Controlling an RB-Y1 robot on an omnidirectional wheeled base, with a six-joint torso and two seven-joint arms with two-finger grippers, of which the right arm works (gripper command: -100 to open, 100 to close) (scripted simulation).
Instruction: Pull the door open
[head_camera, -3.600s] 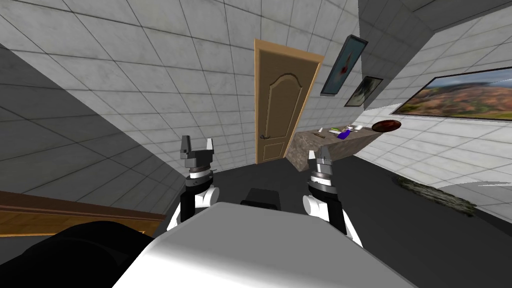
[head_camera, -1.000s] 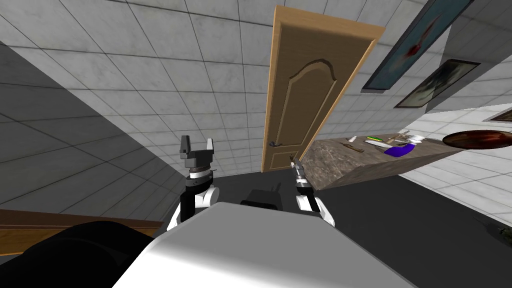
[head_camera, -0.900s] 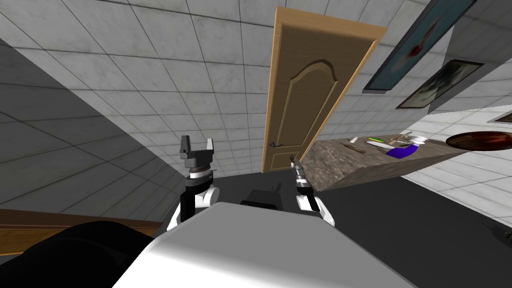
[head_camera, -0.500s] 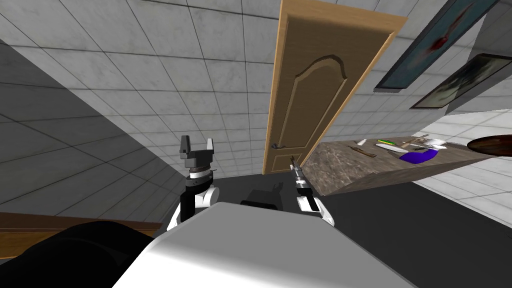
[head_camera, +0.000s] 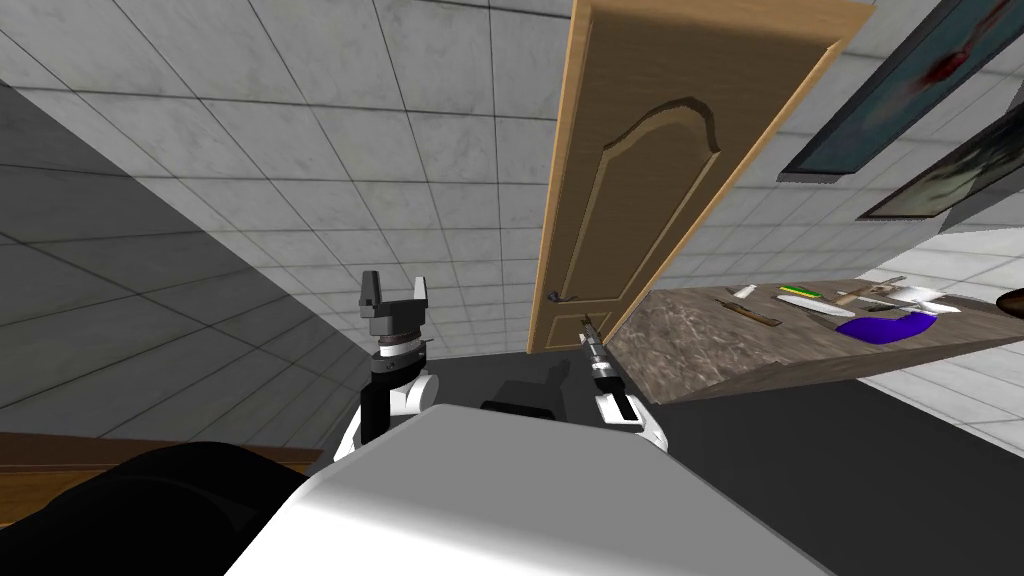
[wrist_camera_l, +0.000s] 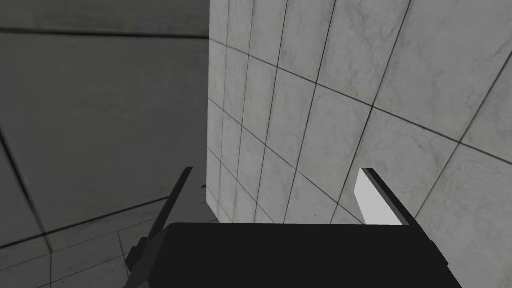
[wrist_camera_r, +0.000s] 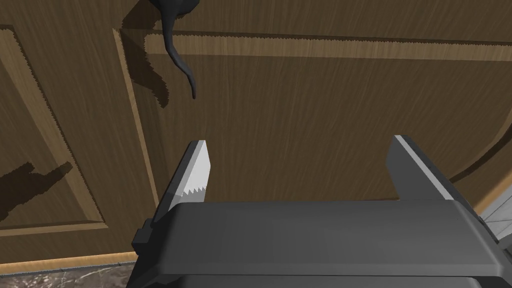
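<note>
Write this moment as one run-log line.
door: closed | handle: ungrasped | right gripper: open, short of handle | left gripper: open, idle

1. A room in a home is showing: walls of large pale grey tiles are meeting a dark floor.
2. A brown panelled wooden door, with a lighter frame and a dark lever handle, is standing in the tiled wall.
3. Two framed pictures are hanging on the wall beside the door.
4. A mottled, stone-patterned tabletop is carrying small household items, among them a blue-purple object.
</note>
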